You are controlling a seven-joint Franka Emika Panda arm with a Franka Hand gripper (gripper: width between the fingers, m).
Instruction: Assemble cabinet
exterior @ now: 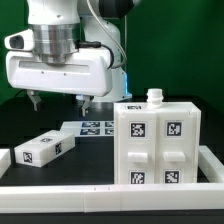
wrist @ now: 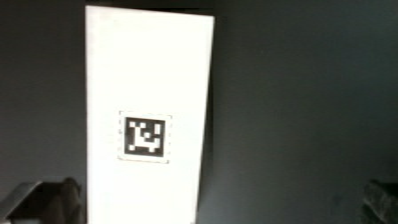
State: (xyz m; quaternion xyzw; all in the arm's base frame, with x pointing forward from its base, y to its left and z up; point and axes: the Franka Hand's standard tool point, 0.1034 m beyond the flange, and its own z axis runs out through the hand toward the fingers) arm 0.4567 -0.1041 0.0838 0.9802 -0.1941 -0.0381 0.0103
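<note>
Claw (exterior: pixel 58 100) hangs open over the dark counter (exterior: pixel 90 160) toward the exterior view's left, its two fingers well apart with nothing between them. Just below it, lying flat, is a loose white piece (exterior: pixel 45 150) of the cabinet. The cabinet body (exterior: pixel 155 145) stands upright at the exterior view's right, well apart from the claw.

The likely trouble from here is a descent that does not straddle the piece. A finger would then land on top of it, or shove it along the counter toward the marker board (exterior: pixel 95 128), which lies between the piece and the body.

Counted in this view:
- one claw
- one loose piece showing three tags
- one body with four tags on its front, one on top and two small front knobs
- one marker board
- one low white border (exterior: pixel 100 190) along the counter's near edge

In the wrist view the loose white piece (wrist: pixel 151 80) runs lengthwise through the frame, bearing one tag (wrist: pixel 148 135). Two dark fingertips (wrist: pixel 45 200) sit at the picture's corners, spread wider than the piece and touching nothing.

The piece lies nearer one fingertip than the other. I judge that closing from this offset would let one finger meet it first. That could twist it or slide it sideways and leave a skewed hold.

Counted here: one piece, one tag, two fingertips.
</note>
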